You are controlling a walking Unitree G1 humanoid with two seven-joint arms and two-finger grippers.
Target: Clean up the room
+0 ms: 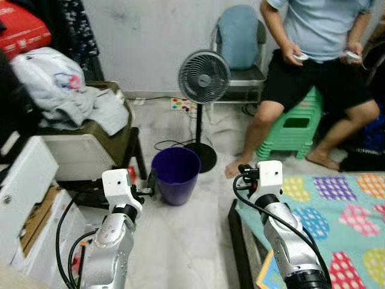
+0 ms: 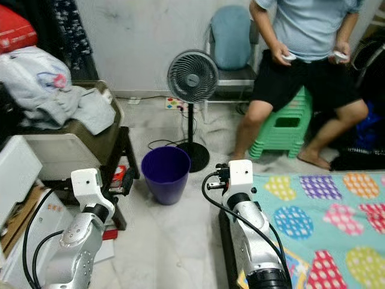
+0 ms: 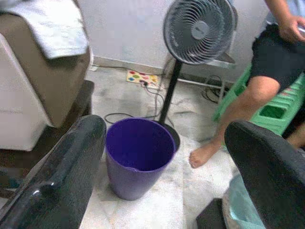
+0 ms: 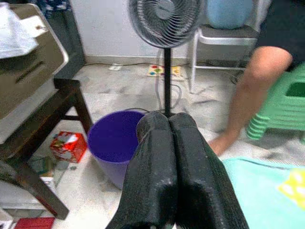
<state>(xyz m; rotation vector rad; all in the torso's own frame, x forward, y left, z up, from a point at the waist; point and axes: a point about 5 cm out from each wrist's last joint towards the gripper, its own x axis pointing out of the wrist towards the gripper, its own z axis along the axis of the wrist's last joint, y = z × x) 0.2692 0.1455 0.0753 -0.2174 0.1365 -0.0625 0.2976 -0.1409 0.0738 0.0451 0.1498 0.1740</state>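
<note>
Purple bin (image 1: 175, 175) on floor, between both arms, before fan (image 1: 204, 77).
Left gripper (image 3: 162, 167) spread wide, empty, aimed at bin; right gripper (image 4: 169, 143) clenched, holding nothing, beside mat (image 1: 337, 211).

From the head our two eye views look forward and down, from well back, at the purple bin (image 1: 175, 175); behind it stands the fan (image 1: 204, 77), and beyond that a seated person (image 1: 319, 54). Both eyes share this scene, the right one shifted slightly sideways. Our left wrist view looks along its two spread black fingers (image 3: 57, 176), much nearer the bin and facing its open mouth. Our right wrist view looks over its pressed-together fingers (image 4: 164, 176) at the same bin and fan
</note>
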